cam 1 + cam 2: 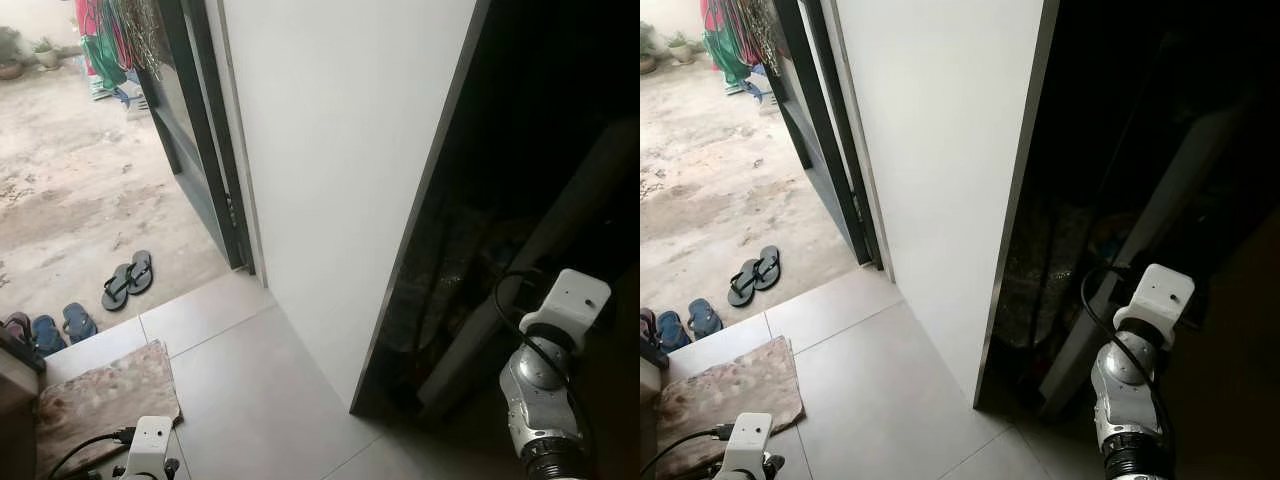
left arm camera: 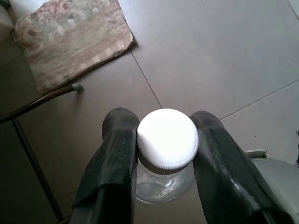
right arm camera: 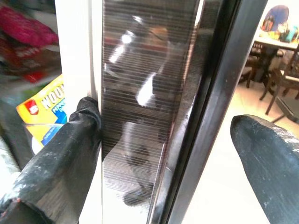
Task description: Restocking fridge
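Your left gripper [image 2: 166,154] is squeezing a jar w/ a white lid [image 2: 167,138], & your right gripper [image 3: 173,154] is reaching wide open round the fridge door [image 3: 140,107] edge.

Home, entrance area: tiled floor [image 1: 260,400], doormat [image 1: 105,398], flip-flops [image 1: 127,279] at open doorway, yard [image 1: 70,170] outside, dining table [image 3: 275,44] with chairs.

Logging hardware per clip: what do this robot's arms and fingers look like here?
The right arm is silver metal, rounded and jointed, topped by a white boxy module, with a black cable looping beside it. The left arm shows a similar white module and a black cable. The fingers of both grippers are long, matte black, with rounded, scuffed tips.
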Tool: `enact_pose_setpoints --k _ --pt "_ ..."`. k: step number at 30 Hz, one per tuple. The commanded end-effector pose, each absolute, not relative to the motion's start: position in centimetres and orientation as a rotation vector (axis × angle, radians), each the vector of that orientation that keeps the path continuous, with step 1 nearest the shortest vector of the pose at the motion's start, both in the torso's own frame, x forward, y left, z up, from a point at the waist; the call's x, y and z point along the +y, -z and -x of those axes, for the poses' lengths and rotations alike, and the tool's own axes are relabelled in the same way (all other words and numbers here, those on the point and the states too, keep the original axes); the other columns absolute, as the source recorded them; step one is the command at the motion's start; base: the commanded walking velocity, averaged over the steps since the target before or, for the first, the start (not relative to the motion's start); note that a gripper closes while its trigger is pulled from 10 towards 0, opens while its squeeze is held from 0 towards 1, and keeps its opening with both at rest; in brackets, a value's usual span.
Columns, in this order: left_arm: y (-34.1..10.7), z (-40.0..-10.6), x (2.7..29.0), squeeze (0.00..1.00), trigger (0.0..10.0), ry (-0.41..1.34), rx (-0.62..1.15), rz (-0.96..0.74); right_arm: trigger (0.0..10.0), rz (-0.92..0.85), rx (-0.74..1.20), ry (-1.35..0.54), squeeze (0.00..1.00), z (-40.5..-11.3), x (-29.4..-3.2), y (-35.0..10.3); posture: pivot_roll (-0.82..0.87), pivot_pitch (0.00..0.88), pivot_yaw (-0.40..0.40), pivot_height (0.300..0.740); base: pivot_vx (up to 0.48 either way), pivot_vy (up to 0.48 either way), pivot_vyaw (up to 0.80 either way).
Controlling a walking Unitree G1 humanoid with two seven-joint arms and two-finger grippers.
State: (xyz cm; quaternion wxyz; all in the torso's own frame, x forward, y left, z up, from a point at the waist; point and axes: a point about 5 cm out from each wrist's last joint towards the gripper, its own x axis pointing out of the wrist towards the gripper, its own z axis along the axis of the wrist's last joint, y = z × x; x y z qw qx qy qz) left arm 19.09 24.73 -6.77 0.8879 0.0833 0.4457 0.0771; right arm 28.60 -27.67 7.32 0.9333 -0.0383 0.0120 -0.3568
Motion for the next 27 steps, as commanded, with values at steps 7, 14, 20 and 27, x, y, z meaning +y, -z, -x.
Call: enact_pose_setpoints --k 7,14,20,27 --pt "7.2 -18.5 24.3 0.0 10.0 -0.149 0.95 -0.165 10.0 -0.081 0.649 0.694 0.0 -20.2 -28.2 4.0 0.0 0.089 0.026 0.74 0.0 0.0 0.0" --pt "7.2 -18.5 24.3 0.0 10.0 -0.145 0.95 -0.165 10.0 -0.106 0.861 0.628 0.0 -16.1 -26.3 7.4 0.0 0.09 0.035 0.74 0.0 0.0 0.0" --pt "7.3 -18.3 24.4 0.0 10.0 -0.142 0.956 -0.169 10.0 -0.115 0.928 0.526 0.0 -15.1 -24.6 8.5 0.0 0.093 0.04 0.74 0.0 0.0 0.0" --pt "7.3 -18.3 24.4 0.0 10.0 -0.127 0.957 -0.162 10.0 -0.114 1.076 0.465 0.0 -12.6 -23.6 9.8 0.01 0.094 0.04 0.74 0.0 0.0 0.0"
